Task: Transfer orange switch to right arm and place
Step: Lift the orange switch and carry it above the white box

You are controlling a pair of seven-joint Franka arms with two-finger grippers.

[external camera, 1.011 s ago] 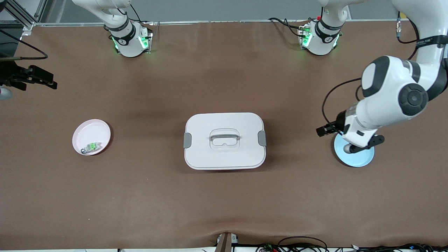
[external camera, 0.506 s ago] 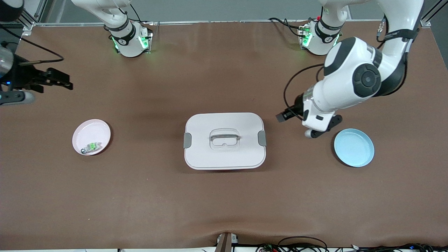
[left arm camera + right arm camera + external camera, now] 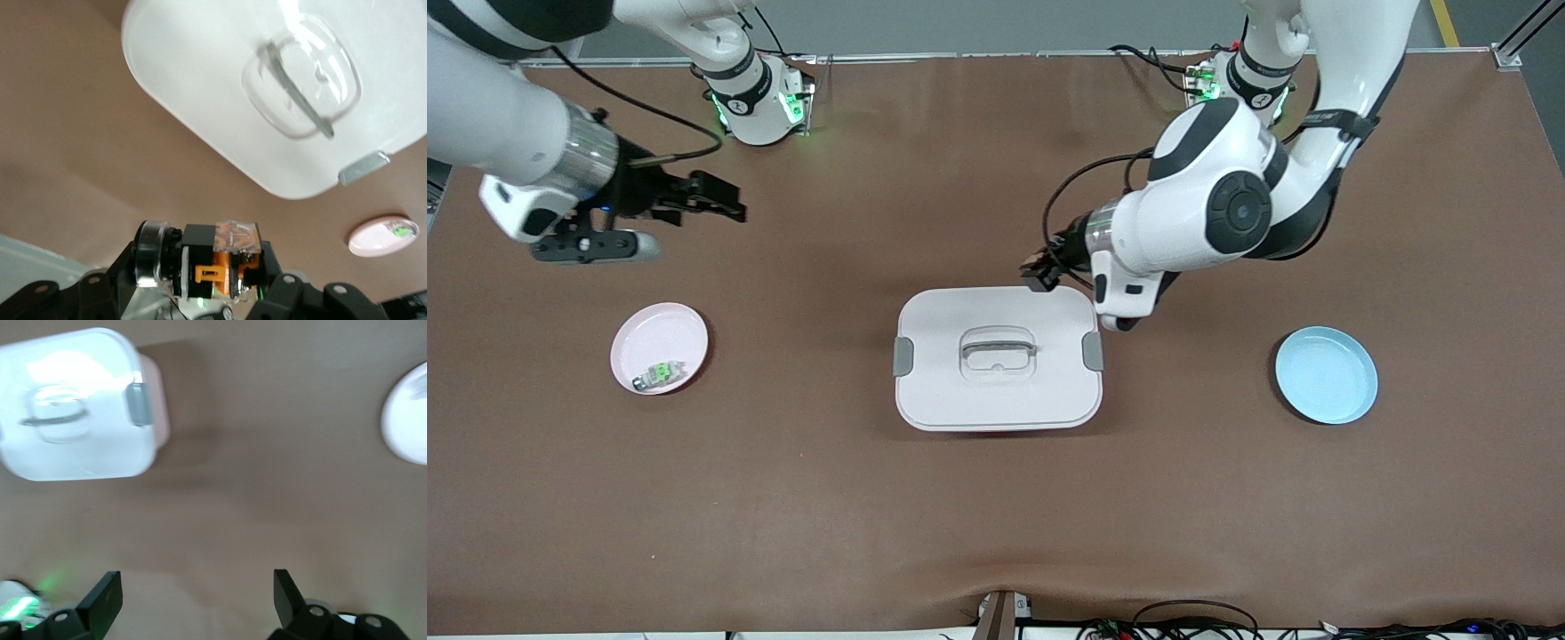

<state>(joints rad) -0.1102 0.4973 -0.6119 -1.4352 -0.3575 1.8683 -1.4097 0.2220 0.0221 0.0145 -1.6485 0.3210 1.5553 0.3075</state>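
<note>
Moved: left gripper [image 3: 1039,277] off the blue plate [image 3: 1326,375] and across to the white lidded box [image 3: 997,357], now over that box's edge toward the bases; right gripper [image 3: 713,200] swung in from the worktop's edge
Left gripper: clamped shut on the orange switch [image 3: 223,262], up in the air
Orange switch: black blocky body with orange centre and a clear cap; long axis running across between the fingers, ends toward each fingertip, seen in the left wrist view
Right gripper: jaws spread wide, holding nothing, over bare brown worktop [image 3: 996,516] toward the right arm's end, above the stretch between that arm's base and the pink plate [image 3: 659,348]
Pink plate: on the worktop toward the right arm's end, carrying a pale grey part with green centre [image 3: 660,373]
Blue plate: bare, toward the left arm's end
White lidded box: mid-worktop, handle recessed in lid, grey latches at both short ends
</note>
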